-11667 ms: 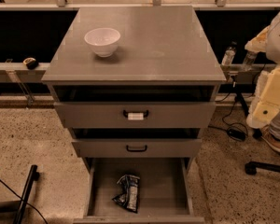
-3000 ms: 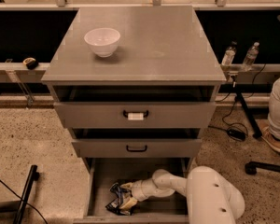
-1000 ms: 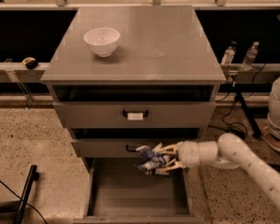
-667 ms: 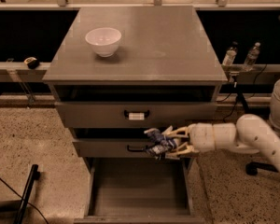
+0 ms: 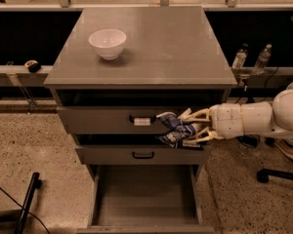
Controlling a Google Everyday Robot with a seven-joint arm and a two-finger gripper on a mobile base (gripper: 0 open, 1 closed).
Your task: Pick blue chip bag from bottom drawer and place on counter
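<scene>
My gripper (image 5: 189,127) reaches in from the right and is shut on the blue chip bag (image 5: 173,129), a crumpled dark blue foil bag with white markings. It holds the bag in the air in front of the top drawer, below the counter (image 5: 151,45). The bottom drawer (image 5: 145,199) stands pulled open below, its flat grey floor bare.
A white bowl (image 5: 107,43) stands on the counter's left part. The top drawer has a white label (image 5: 142,122); the middle drawer has a black handle (image 5: 143,155). Two bottles (image 5: 251,57) stand behind at the right. A black pole (image 5: 27,204) lies on the floor at the left.
My gripper has lifted the bag out of the bottom drawer and raised it from the middle drawer's height to the top drawer's front, moving a little right. The bottom drawer is now empty.
</scene>
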